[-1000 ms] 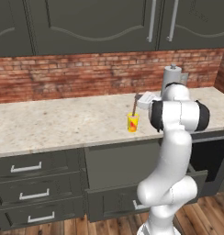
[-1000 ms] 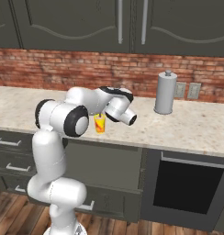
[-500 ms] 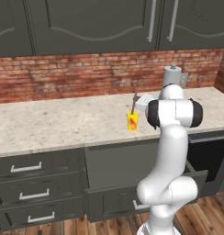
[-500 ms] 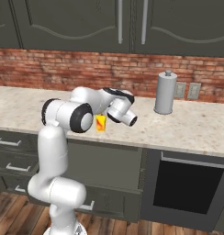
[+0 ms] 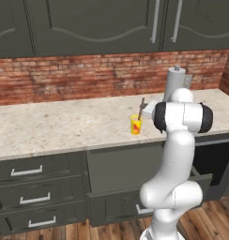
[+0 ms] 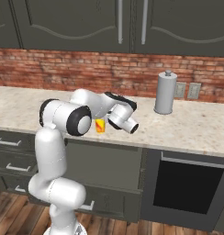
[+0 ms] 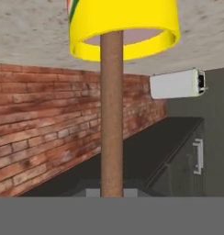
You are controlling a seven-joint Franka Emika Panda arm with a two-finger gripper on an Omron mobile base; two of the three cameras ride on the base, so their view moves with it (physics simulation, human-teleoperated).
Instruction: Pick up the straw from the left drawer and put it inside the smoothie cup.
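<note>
The small yellow smoothie cup (image 5: 135,124) with red markings stands on the counter near its front edge, and shows beside my forearm in the right base view (image 6: 100,125). My gripper (image 7: 111,193) is shut on the straw (image 7: 111,114), a thin brown stick. In the hand view the straw runs straight up to the cup's pinkish mouth (image 7: 125,27) and its tip lines up with the opening. In the left base view the straw (image 5: 141,108) slants down into the cup top, with my hand just to its right. The middle drawer (image 5: 111,208) stands pulled out below the counter.
A tall grey canister (image 5: 176,84) (image 6: 164,93) stands at the back of the counter by the brick wall. Drawers with silver bar handles (image 5: 34,187) are at the left. A dark oven (image 6: 187,188) sits to the right of the open drawer.
My hand has sunk a little with the straw toward the cup. The cup and the drawer have not moved.
</note>
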